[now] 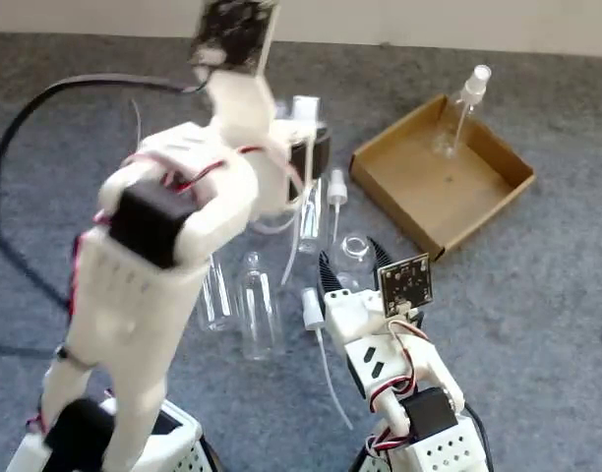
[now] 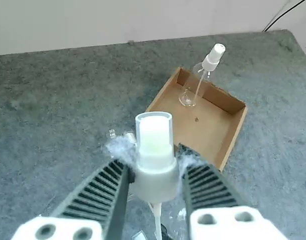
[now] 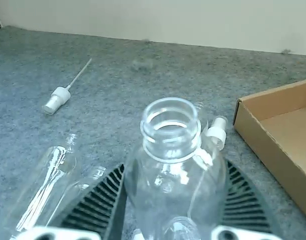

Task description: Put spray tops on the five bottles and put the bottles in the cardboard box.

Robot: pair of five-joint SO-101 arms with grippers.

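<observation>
Looming closest, the left arm (image 1: 153,285) rears up white and bulky over the grey tabletop (image 1: 547,324). Its left hand (image 2: 154,177) is raised in the air and pinches a white spray top (image 2: 154,142) by the collar, with the thin dip tube hanging straight down below it. Lower down, the right hand (image 3: 174,172) is closed on the sides of an uncapped clear bottle (image 3: 170,150), which stands upright with its mouth open.

From that bottle the cardboard box (image 1: 429,192) lies off at two o'clock. A capped bottle (image 2: 191,91) stands in its far corner. Two bare bottles (image 1: 257,310) lie side by side at nine o'clock from the right hand. One loose spray top (image 1: 312,307) lies between them and that hand, and another (image 1: 335,187) lies at twelve o'clock beyond the gripped bottle.
</observation>
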